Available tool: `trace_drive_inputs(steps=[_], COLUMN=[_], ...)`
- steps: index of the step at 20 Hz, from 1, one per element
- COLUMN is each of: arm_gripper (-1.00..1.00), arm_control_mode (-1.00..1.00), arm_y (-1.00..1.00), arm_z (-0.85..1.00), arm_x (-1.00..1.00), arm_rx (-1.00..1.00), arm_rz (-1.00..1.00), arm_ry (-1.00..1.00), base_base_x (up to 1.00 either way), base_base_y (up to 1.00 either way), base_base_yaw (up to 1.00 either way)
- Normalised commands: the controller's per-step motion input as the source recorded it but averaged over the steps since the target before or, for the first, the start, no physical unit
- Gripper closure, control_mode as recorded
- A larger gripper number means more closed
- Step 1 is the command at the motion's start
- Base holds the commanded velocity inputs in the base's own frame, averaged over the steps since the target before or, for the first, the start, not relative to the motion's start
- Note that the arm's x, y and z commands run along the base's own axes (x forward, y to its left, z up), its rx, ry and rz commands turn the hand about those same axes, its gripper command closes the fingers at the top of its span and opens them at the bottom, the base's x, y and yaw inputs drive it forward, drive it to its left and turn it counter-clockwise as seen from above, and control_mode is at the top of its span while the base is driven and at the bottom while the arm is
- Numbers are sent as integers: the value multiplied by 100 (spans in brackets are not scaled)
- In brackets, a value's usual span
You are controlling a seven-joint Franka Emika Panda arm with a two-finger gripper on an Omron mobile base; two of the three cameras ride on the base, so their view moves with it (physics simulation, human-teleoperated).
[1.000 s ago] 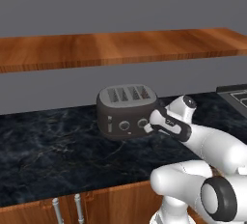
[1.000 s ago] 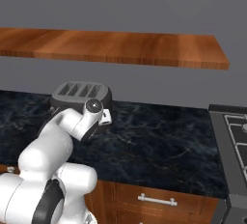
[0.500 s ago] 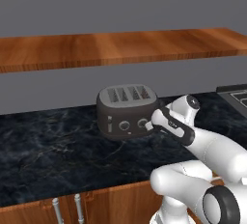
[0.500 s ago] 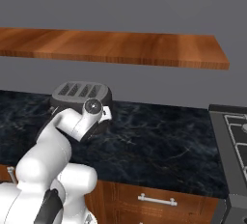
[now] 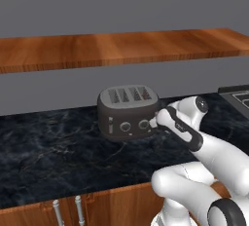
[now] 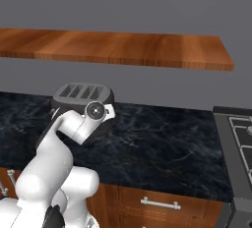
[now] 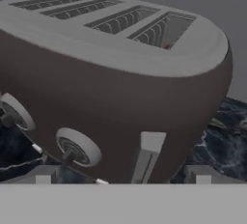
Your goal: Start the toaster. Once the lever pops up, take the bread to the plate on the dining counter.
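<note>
Pincer (image 7: 123, 175) wide open, holding nothing | one toaster (image 5: 127, 111): four slots, two knobs | one counter (image 5: 53, 157)

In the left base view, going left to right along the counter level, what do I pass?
Cabinet handles below the counter edge → toaster → robot arm's hand, up against the toaster's right end → stove at the far right edge.
</note>
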Motion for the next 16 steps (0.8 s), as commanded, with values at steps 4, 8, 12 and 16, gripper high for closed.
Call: trace_drive_inputs(steps=[4, 8, 12, 16], arm_gripper=[-100, -100, -100, -100], arm_control_mode=[-100, -100, -100, -100], arm_y=[0, 0, 3, 6], arm_z=[1, 0, 0, 5], arm_x=[-7, -11, -10, -10], arm_rx=[0, 0, 0, 0], arm_rz=[0, 0, -3, -8], arm_ry=[-13, -8, -7, -9], base_base_x=[0, 0, 0, 0], base_base_y=[0, 0, 0, 0], base_base_yaw=[0, 0, 0, 0])
